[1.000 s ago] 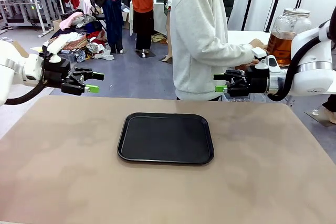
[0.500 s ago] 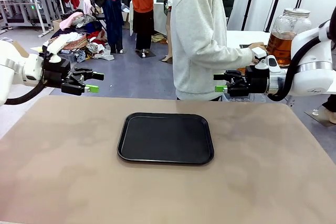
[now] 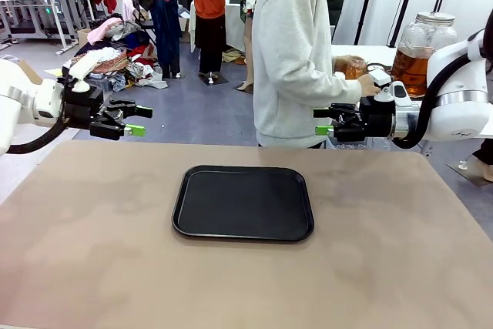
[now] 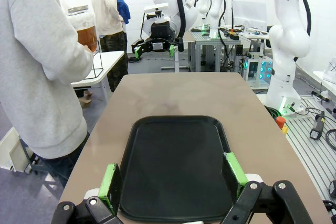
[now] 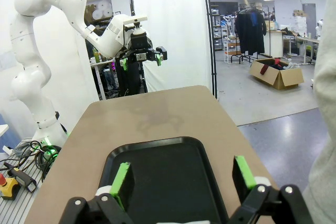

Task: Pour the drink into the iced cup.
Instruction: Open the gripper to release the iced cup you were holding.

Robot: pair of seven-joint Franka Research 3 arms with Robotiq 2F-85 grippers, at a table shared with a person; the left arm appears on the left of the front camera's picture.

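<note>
Black tray (image 3: 243, 203) on brown table (image 3: 92, 252)

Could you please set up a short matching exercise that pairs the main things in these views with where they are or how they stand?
Things:
1. black tray
2. glass jar of amber drink
3. left gripper
4. person's hand

Descriptions:
A. open, raised over the table's left edge
B. on a white side table behind the right arm
C. flat at mid table, nothing on it
D. holding a small amber-tinted thing near the jar

Pairs: 1-C, 2-B, 3-A, 4-D

Glass jar (image 3: 420, 48): lower part hidden behind right arm (image 3: 462, 98). Person (image 3: 296, 52): head cut off by top edge, hands partly occluded.
</note>
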